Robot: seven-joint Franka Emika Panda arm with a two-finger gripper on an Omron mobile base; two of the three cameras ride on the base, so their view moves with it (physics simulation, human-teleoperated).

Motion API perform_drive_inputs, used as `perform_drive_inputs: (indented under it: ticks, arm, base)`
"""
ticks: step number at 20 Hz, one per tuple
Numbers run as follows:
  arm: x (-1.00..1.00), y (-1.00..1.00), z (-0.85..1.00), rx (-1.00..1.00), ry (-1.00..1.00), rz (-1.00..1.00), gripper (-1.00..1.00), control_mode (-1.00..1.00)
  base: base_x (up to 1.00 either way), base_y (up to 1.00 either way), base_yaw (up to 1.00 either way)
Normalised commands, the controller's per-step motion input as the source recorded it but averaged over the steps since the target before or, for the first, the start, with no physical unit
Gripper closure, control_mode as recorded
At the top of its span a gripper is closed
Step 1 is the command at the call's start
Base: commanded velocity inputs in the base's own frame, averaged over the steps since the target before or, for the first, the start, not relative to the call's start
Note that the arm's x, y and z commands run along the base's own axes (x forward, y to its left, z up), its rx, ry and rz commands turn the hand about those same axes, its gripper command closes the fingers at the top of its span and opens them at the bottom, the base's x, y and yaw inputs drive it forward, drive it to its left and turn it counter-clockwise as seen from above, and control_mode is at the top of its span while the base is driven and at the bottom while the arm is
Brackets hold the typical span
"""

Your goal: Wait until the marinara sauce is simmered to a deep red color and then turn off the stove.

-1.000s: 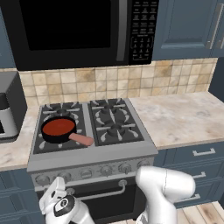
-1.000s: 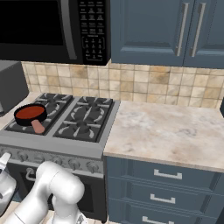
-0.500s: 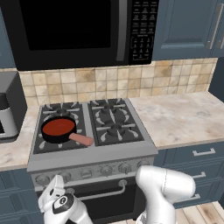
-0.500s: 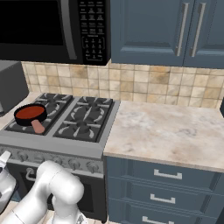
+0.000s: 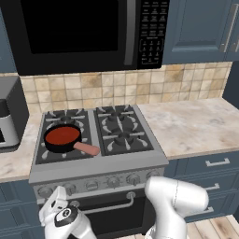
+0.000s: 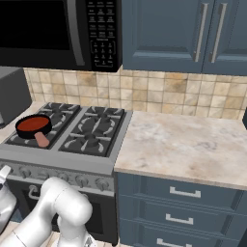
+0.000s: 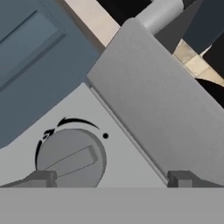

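Note:
The marinara sauce (image 5: 63, 135) is a flat red disc in a small black pan with a pinkish handle (image 5: 87, 148), on the front left burner of the stove (image 5: 95, 167). The right base view shows the same sauce (image 6: 33, 124) and stove (image 6: 62, 161). My gripper (image 5: 53, 200) hangs open, low in front of the left end of the knob row, with one finger at the frame edge (image 6: 5, 171). In the hand view a round grey knob (image 7: 71, 156) with a bar grip lies just ahead of the open gripper (image 7: 111, 179), nearer its left fingertip (image 7: 41, 178).
A black microwave (image 5: 84, 32) hangs over the range. A grey toaster oven (image 5: 9, 116) stands on the counter to the left. Marble counter (image 5: 191, 123) runs to the right, over blue drawers (image 6: 183, 202). The oven's bar handle (image 5: 105, 205) sits below the knobs.
My hand has shifted only slightly in front of the knob row. Pan and sauce look the same.

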Motion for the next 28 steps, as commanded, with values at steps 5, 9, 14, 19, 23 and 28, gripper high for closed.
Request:
perform_drive_inputs:
  ticks: [5,9,14,19,23,28]
  arm:
    - [0.14,0.06,0.00,0.01,0.00,0.00,-1.00,-1.00]
    - [0.18,0.00,-0.02,0.00,0.00,0.00,-1.00,-1.00]
    - [0.20,0.00,-0.07,0.00,0.00,0.00,-1.00,-1.00]
    - [0.14,0.00,-0.02,0.00,0.00,0.00,-1.00,-1.00]
    - [0.01,0.00,0.00,0.00,0.00,0.00,-1.00,-1.00]
    - [0.00,0.00,0.00,0.00,0.00,0.00,-1.00,-1.00]
  base:
    - [0.00,0.00,0.00]
    - [0.00,0.00,0.00]
    - [0.00,0.00,0.00]
    - [0.00,0.00,0.00]
    - [0.00,0.00,0.00]
    - [0.00,0.00,0.00]
